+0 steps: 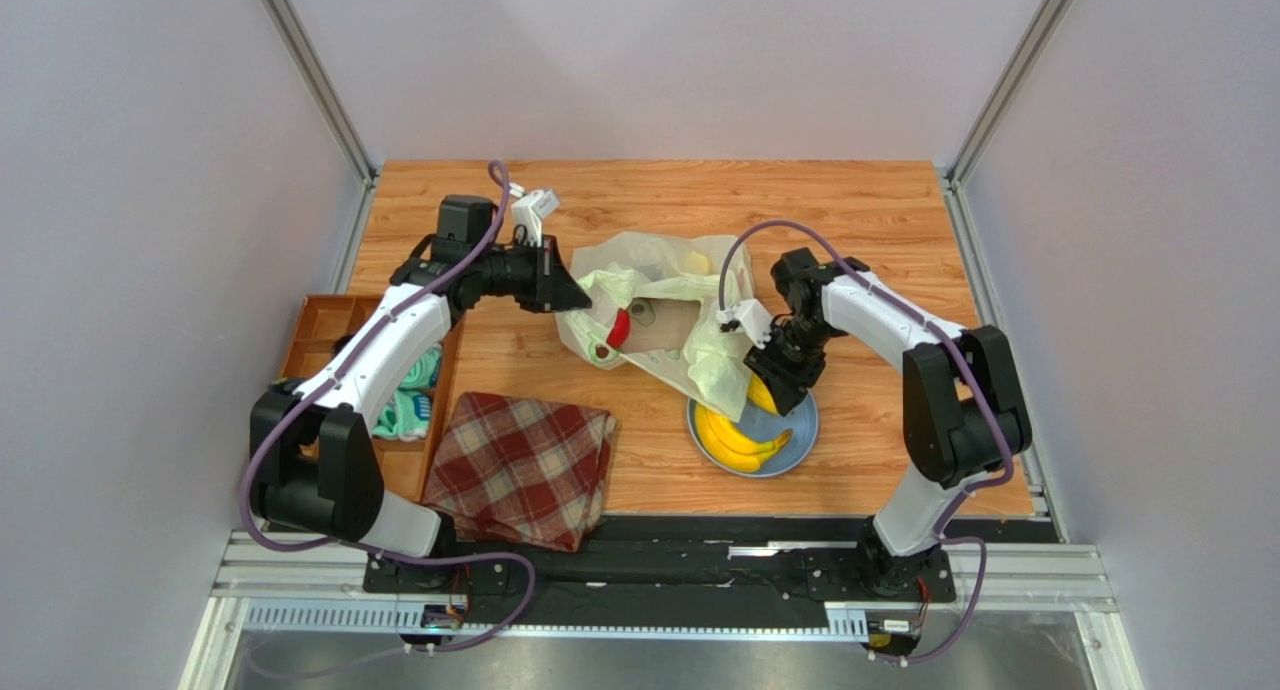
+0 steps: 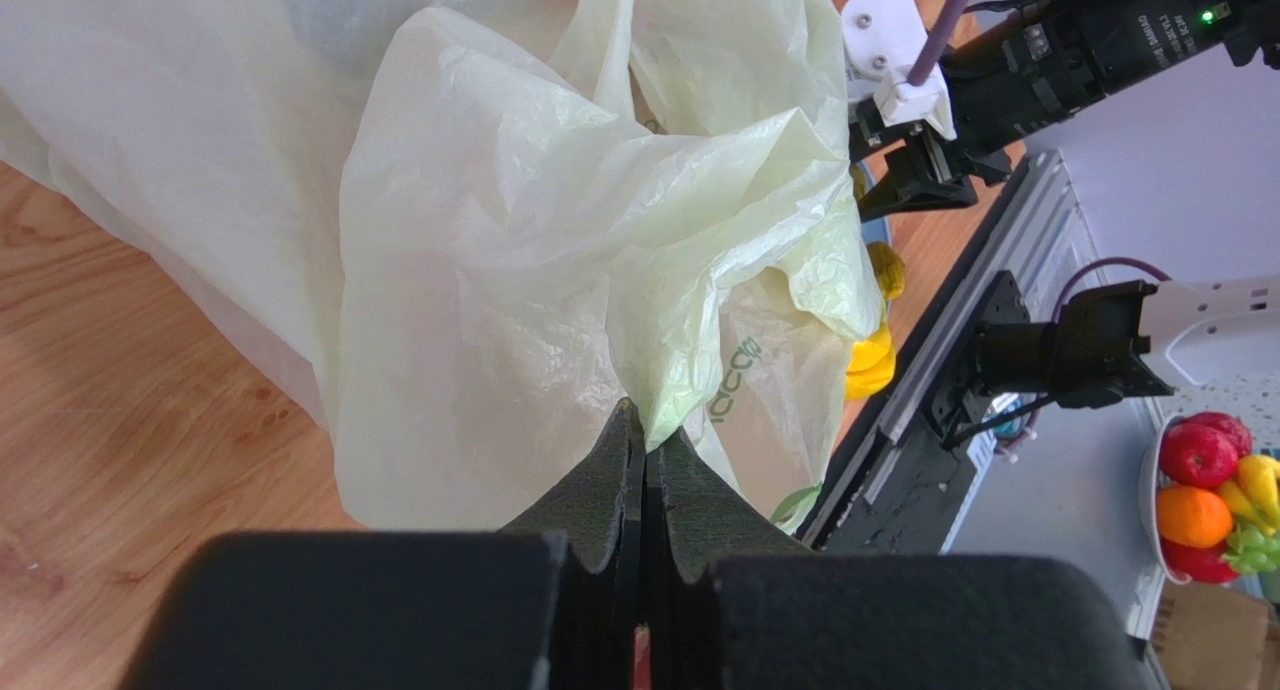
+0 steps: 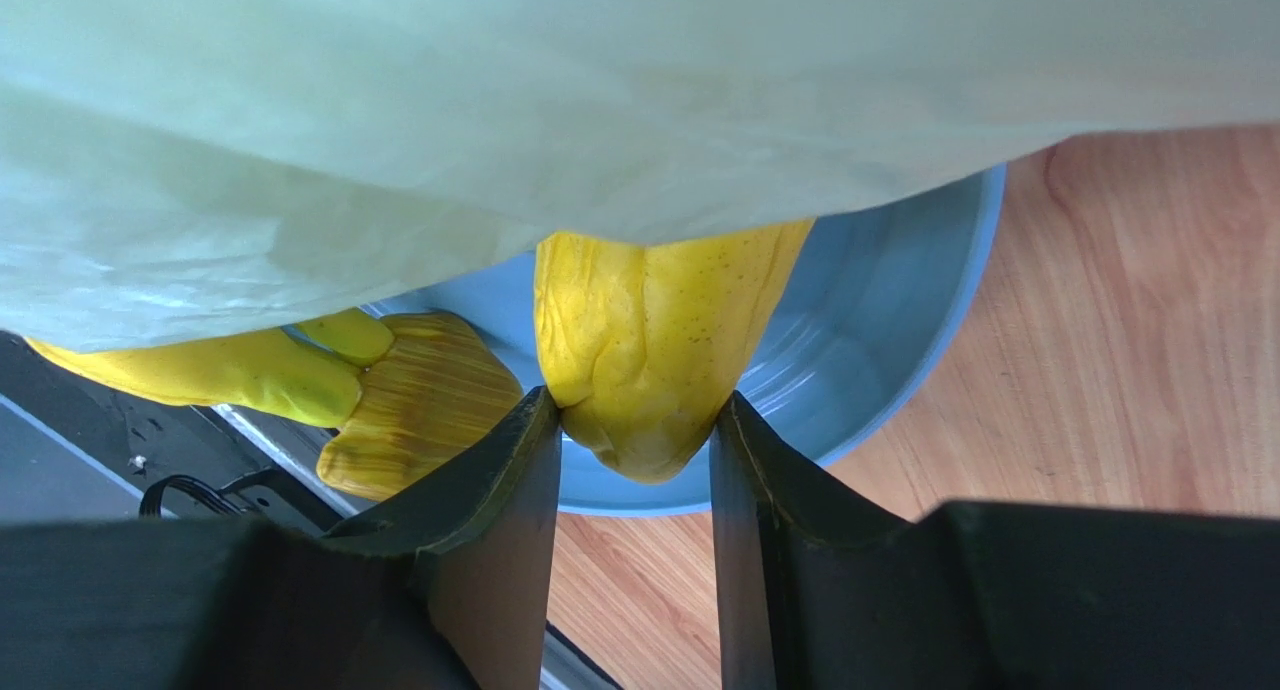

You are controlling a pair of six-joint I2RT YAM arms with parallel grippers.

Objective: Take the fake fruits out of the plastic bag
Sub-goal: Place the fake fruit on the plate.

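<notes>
The pale yellow-green plastic bag [image 1: 661, 293] lies crumpled at the table's middle. My left gripper [image 1: 579, 293] is shut on a fold of the bag's left edge, and its jaws pinch the film in the left wrist view [image 2: 646, 443]. A red fruit [image 1: 618, 330] shows through the bag. My right gripper [image 1: 766, 390] is shut on a lumpy yellow fruit [image 3: 646, 345], held just over the blue plate [image 3: 902, 315] under the bag's overhanging edge [image 3: 601, 105]. The yellow banana bunch [image 1: 736, 443] lies on the plate [image 1: 804, 435]. Other fruits are in a bowl off the table.
A red plaid cloth [image 1: 519, 465] lies at the front left. A brown compartment tray [image 1: 323, 338] with teal items stands at the left edge. Grey walls enclose the table on three sides.
</notes>
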